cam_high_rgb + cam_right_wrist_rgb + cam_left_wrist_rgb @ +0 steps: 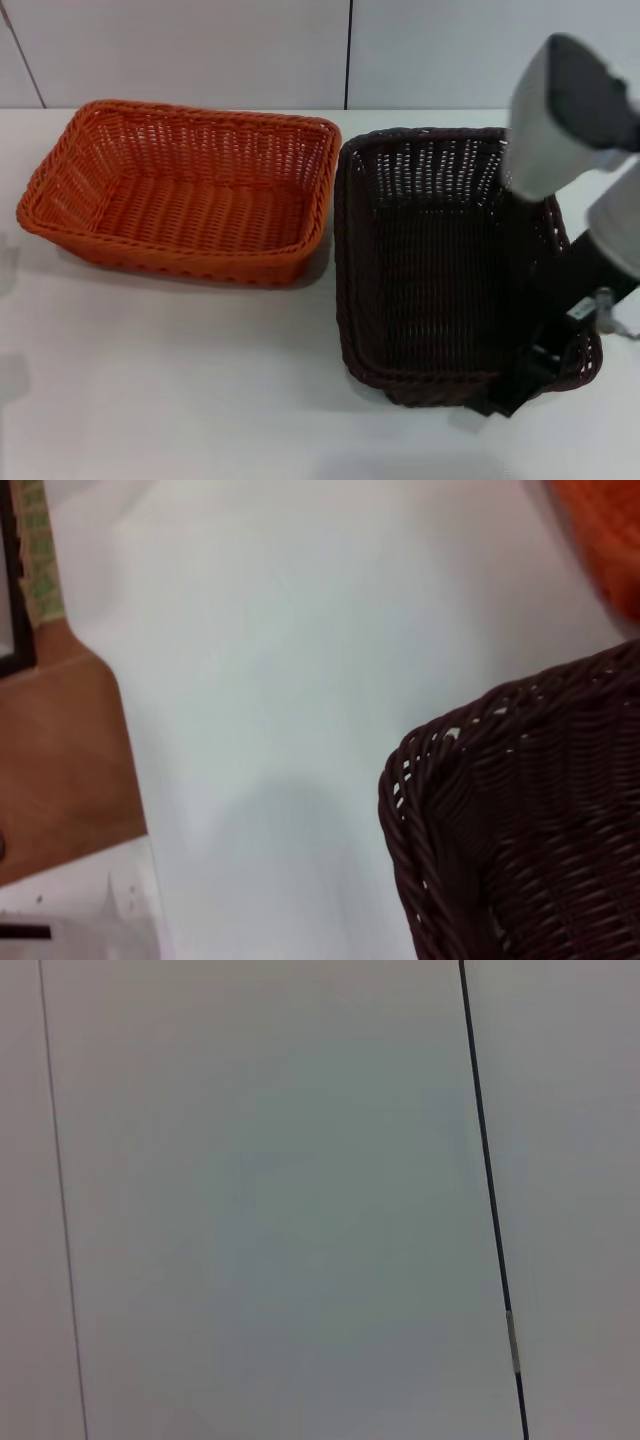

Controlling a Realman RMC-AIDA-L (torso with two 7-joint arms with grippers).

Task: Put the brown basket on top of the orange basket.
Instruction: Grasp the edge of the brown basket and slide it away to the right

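The brown basket stands on the white table at the right, its long side running away from me. Its corner also shows in the right wrist view. The orange basket stands to its left, close beside it and empty. My right gripper reaches down at the brown basket's near right corner, with its black fingers astride the braided rim and closing on it. My left gripper is out of view; its wrist camera sees only a pale wall panel.
The white table stretches in front of both baskets. A wall with panel seams stands behind. In the right wrist view a wooden surface lies beyond the table edge.
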